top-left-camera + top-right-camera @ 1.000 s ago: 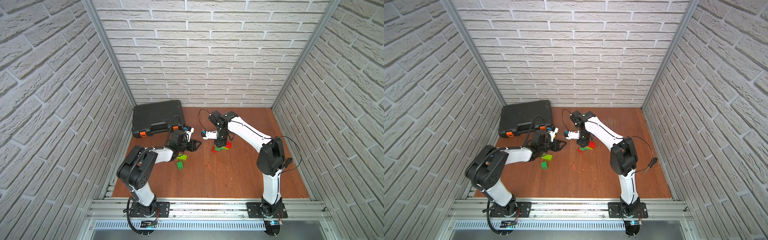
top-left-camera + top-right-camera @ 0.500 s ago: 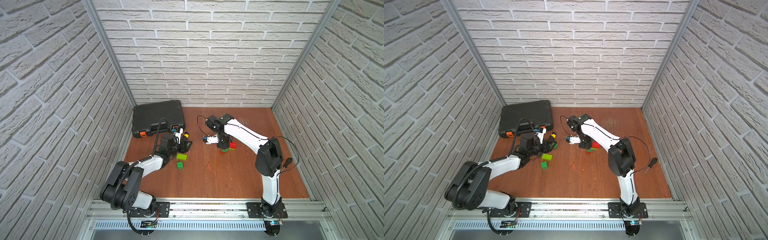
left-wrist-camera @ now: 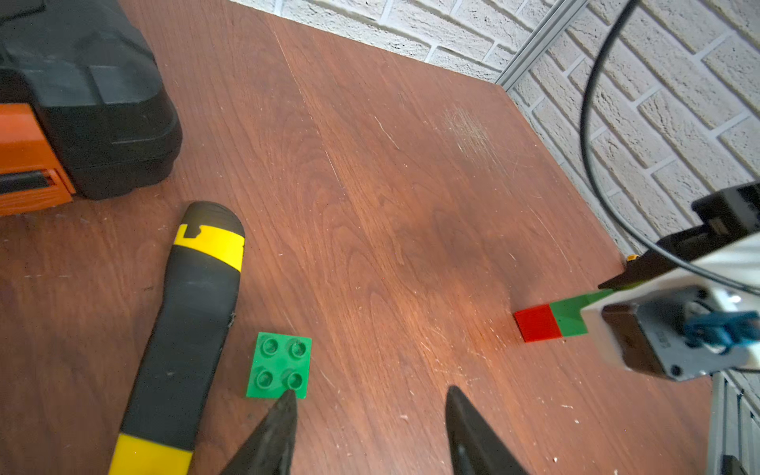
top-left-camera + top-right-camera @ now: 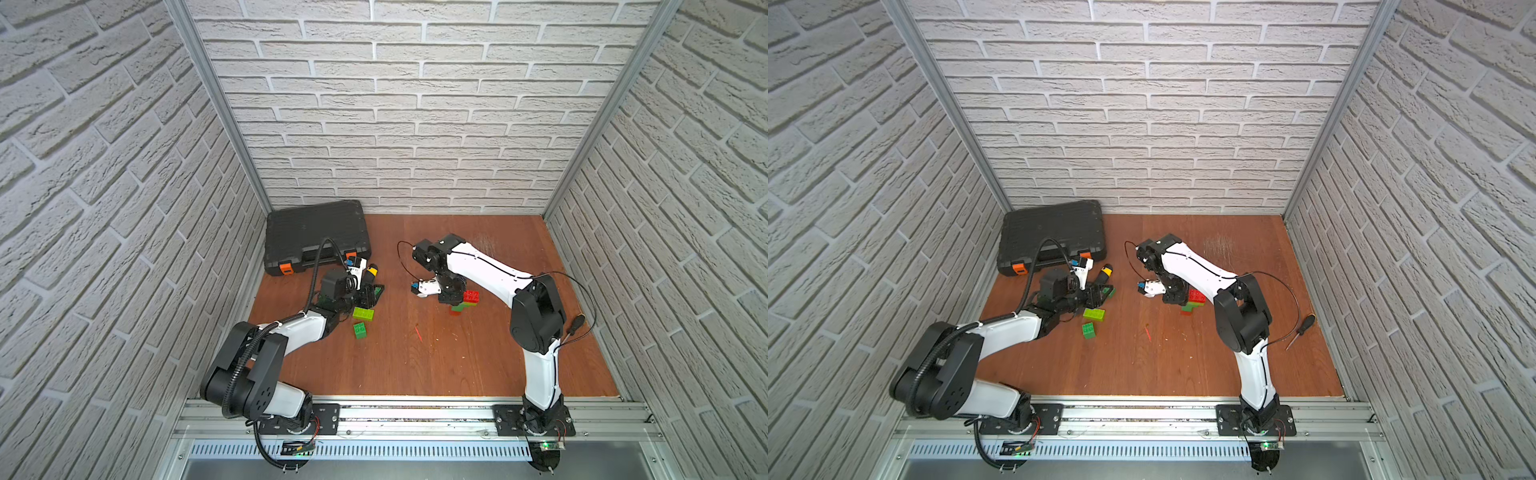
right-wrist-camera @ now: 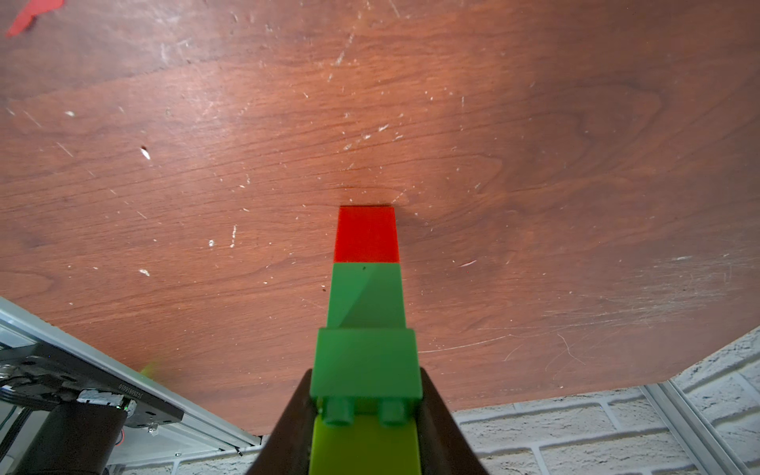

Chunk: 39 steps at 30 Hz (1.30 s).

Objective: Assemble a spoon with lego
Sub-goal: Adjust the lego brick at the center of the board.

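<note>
Part-built spoon (image 5: 365, 296) is held red stem end down in the right gripper; lime brick (image 4: 363, 313) and green brick (image 4: 360, 331) lie loose, well apart from it.

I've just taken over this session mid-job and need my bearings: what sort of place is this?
Probably a staged robot test cell, not a real room: brick-pattern wall panels framed by aluminium posts, a wooden board as floor, and the left arm and right arm bolted to an aluminium rail.
</note>
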### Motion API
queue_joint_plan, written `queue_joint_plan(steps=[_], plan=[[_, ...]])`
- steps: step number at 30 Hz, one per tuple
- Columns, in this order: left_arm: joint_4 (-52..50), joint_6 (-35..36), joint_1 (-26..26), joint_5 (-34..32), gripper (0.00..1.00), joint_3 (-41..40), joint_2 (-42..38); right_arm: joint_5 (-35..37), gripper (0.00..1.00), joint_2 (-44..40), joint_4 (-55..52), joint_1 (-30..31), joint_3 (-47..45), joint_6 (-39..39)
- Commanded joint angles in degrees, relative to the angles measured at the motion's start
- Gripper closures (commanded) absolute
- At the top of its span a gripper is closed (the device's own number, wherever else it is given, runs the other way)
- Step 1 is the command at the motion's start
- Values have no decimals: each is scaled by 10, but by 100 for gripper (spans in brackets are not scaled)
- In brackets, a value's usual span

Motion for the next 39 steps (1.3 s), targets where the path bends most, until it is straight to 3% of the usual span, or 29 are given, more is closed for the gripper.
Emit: queue_joint_plan(steps=[1, 21, 39], plan=[[28, 1, 3, 8, 42, -6, 2, -17, 86, 6, -10, 0, 0, 3], [25, 2, 4, 13, 42, 2, 17, -33, 69, 15, -5, -3, 20, 6], [14, 4, 7, 14, 41, 6, 16, -38, 47, 12, -3, -3, 23, 9]])
